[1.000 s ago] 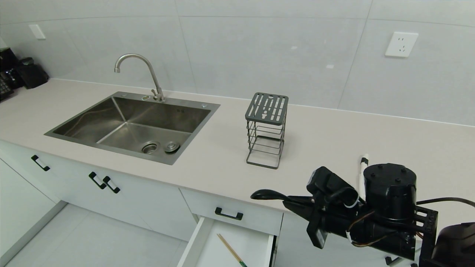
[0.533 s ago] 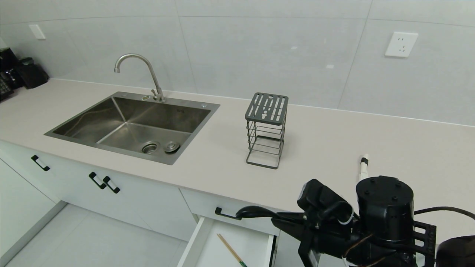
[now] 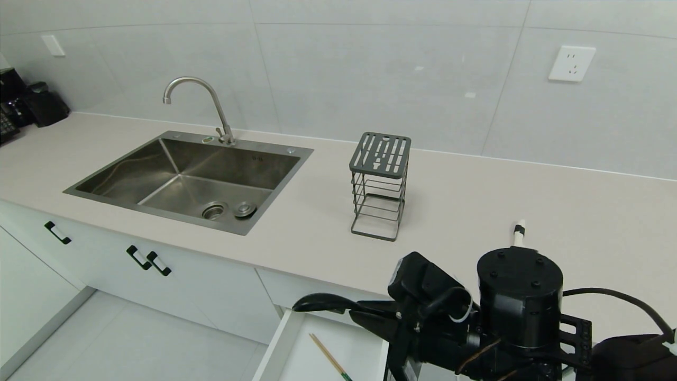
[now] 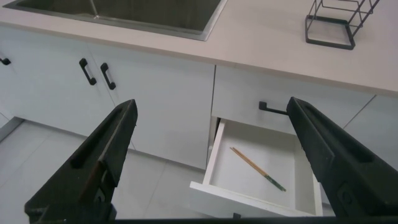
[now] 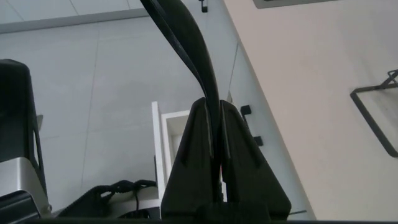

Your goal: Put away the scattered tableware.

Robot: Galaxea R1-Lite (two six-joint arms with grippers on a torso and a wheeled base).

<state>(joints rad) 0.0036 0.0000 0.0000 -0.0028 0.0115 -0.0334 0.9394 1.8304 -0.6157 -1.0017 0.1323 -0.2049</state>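
A black plastic spoon (image 3: 323,302) is held clamped by its handle in the right gripper (image 3: 370,313), bowl pointing left, over the open white drawer (image 3: 275,338) at the near edge (a wooden chopstick (image 3: 329,359) already lies inside). This is judged a staging for lowering it in. The left gripper (image 4: 211,107) is seen with fingers spread wide and empty, facing the drawer, while a white-handled utensil (image 3: 519,233) lies unretrieved on the beige countertop (image 3: 317,233), right of the grey wire rack (image 3: 380,185).

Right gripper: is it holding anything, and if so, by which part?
Yes. The right gripper is shut on a black spoon, gripping it by the handle; the bowl end sticks out free ahead of the fingers.
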